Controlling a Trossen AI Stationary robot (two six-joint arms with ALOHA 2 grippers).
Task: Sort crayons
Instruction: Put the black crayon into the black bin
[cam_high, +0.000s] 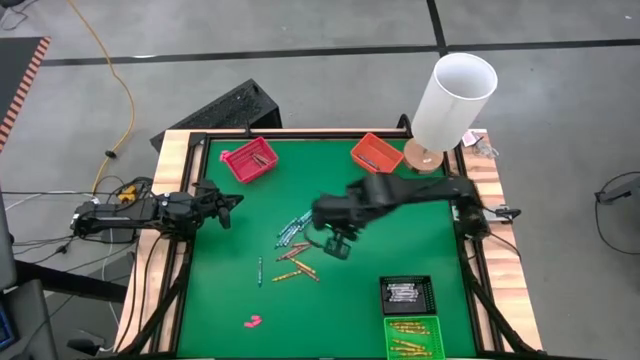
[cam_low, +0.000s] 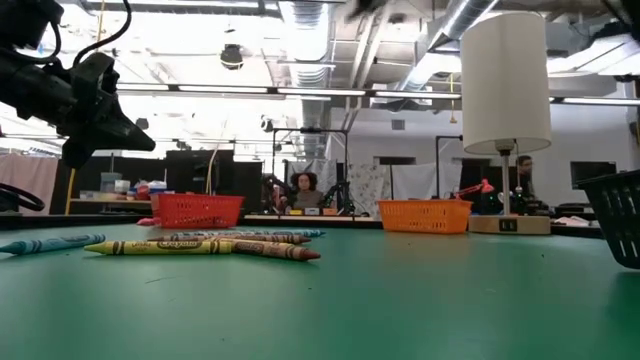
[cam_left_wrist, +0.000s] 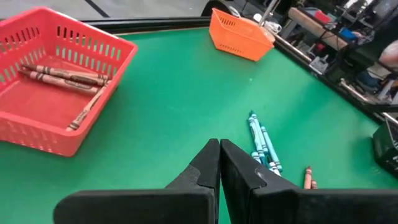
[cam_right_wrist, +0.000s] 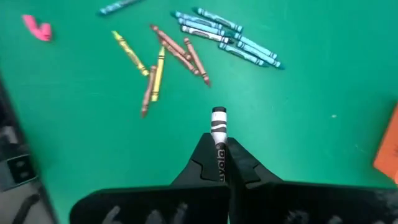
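Green-topped table (cam_high: 220, 290) bore loose crayons (cam_high: 295, 250) (mid-surface); red basket (cam_high: 249, 160), orange basket (cam_high: 377, 152), lamp (cam_high: 425, 157), pink lump (cam_high: 251, 321).

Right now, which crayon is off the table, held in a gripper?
The white-grey crayon with black bands, clamped in the right gripper above the green mat. Others, the blue cluster and some yellow and brown ones, lie loose on the mat.

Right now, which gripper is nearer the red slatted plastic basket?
Left. The left gripper waits shut just beside the red basket; the right gripper, shut on a black crayon, is farther off mid-table.
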